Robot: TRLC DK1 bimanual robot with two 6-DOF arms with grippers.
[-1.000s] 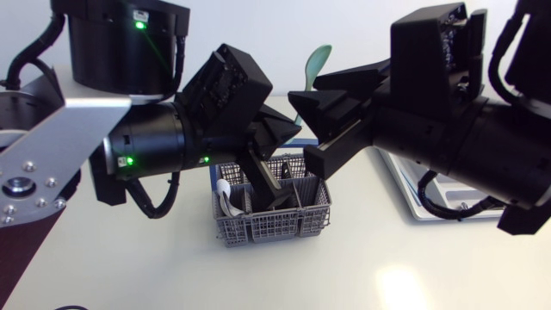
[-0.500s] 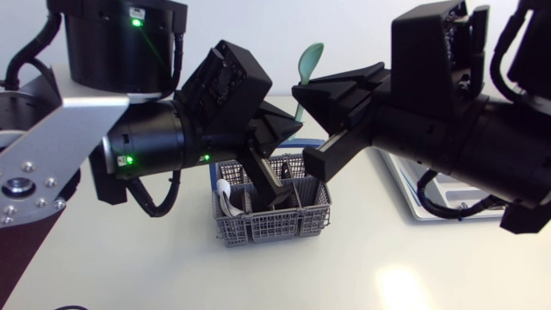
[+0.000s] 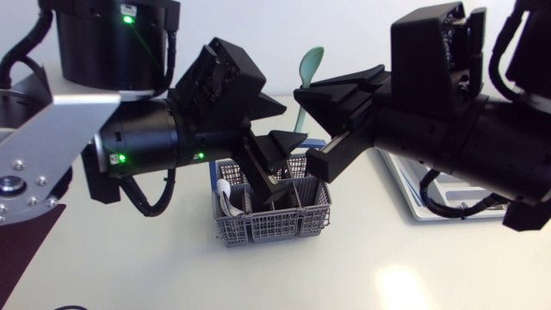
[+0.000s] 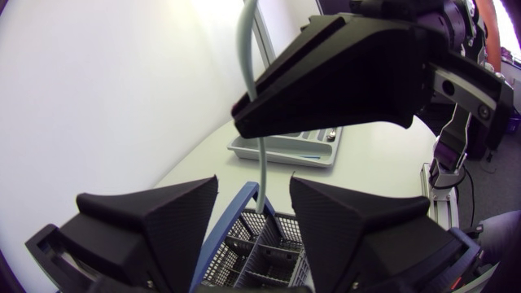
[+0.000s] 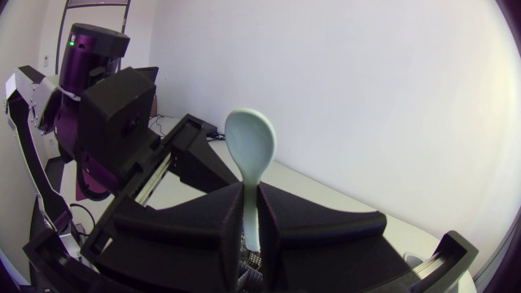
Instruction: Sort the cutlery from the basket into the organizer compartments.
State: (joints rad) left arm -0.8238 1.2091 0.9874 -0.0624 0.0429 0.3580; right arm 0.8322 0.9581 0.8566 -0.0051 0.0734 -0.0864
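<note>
head view: one basket [image 3: 269,226], one teal spoon [image 3: 310,62] in right tool [image 3: 301,125].

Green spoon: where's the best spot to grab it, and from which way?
Grip the thin straight handle below the rounded bowl, where the right gripper pinches it. The green spoon stands upright, bowl up, so a sideways pinch from two sides should hold steadier than on the curved bowl.

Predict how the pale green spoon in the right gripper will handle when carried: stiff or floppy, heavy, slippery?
Probably stiff: the spoon juts straight from the right gripper without sagging. Likely light: its handle looks thin, perhaps plastic. It might pivot or slip, since only the smooth narrow handle is pinched, just below the bowl.
</note>
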